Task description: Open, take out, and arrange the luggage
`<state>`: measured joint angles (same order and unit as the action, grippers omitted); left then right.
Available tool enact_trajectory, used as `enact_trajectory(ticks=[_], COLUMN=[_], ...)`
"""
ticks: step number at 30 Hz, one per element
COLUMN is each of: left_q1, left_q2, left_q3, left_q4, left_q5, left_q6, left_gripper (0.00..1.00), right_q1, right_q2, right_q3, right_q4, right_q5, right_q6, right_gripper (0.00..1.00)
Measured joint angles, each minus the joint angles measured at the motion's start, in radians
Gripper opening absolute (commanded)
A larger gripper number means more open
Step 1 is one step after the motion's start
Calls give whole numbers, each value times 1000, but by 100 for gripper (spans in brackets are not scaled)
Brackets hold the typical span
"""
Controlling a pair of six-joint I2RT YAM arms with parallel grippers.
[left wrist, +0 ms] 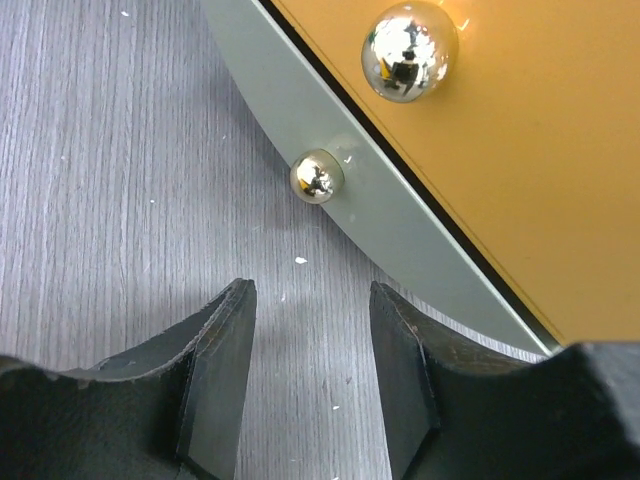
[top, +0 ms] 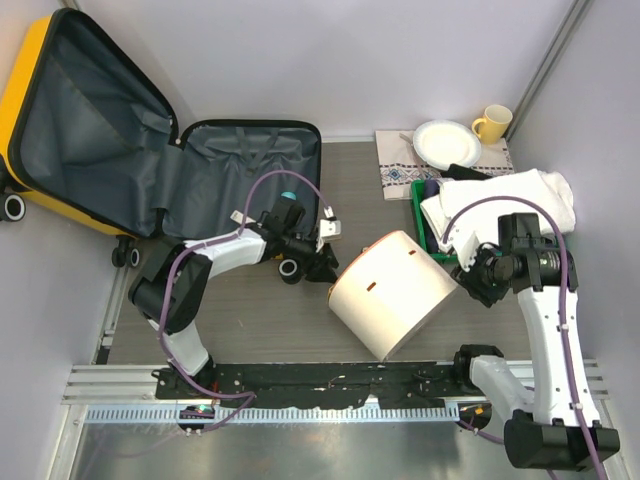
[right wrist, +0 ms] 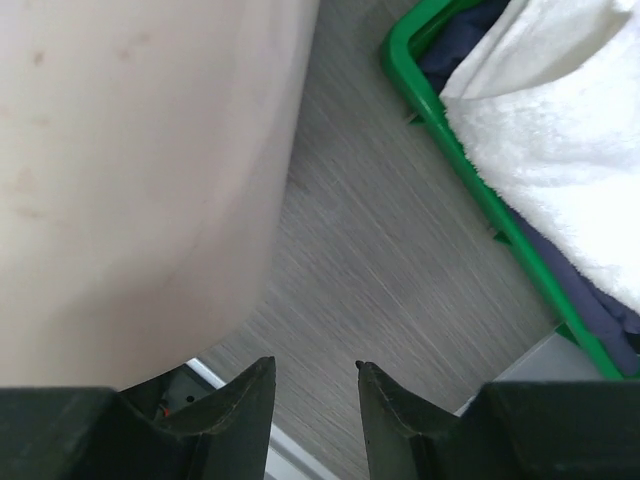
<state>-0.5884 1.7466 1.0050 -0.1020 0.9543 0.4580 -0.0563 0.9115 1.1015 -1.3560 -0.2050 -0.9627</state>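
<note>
- My left pincer (left wrist: 310, 300) stands about half open and has hold of nothing. Only bare wood-grain tabletop (left wrist: 120, 200) shows between its fingers.
- Just past its tips, in the upper right of the left wrist view, is the orange end (left wrist: 530, 170) of the cream cylinder (top: 392, 292). A grey band (left wrist: 390, 215) edges that end. A small chrome knob (left wrist: 317, 176) sits on the band and a larger chrome knob (left wrist: 408, 50) sits on the orange face. My tips are clear of both.
- My right pincer (right wrist: 315, 375) is also partly open and empty. The cylinder's cream wall fills the left of the right wrist view, close beside my left finger; I cannot tell whether they touch.
- In the upper right of that view is the green tray (right wrist: 470, 190), holding a white towel (right wrist: 560, 120) over dark blue cloth (right wrist: 590, 300).
- From above, the cylinder lies tilted at centre frame between my two pincers.
- The luggage (top: 90, 130) lies open at upper left. One half is flat on the tabletop and the yellow half is raised against the left wall, grey lining showing.
- At the far upper right, a plate (top: 447, 140) rests on a patterned cloth (top: 398, 160), with a yellow mug (top: 492, 122) beside it.
</note>
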Motion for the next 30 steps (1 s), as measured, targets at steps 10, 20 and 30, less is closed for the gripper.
enact_trajectory(ticks=[10, 20, 30], left_q1=[0, -34, -109], left_q2=[-2, -67, -67], left_q3=[-5, -44, -64], left_q4=[8, 45, 130], left_q5=[-28, -39, -69], left_q6=[-40, -51, -189], left_gripper=[60, 60, 64], right_q1=[-1, -4, -10], right_q2=[-24, 167, 324], right_q3=[-61, -36, 17], right_q4=[-15, 155, 370], right_q5=[-179, -250, -260], right_q6=[-21, 170, 314], right_gripper=[46, 47, 50])
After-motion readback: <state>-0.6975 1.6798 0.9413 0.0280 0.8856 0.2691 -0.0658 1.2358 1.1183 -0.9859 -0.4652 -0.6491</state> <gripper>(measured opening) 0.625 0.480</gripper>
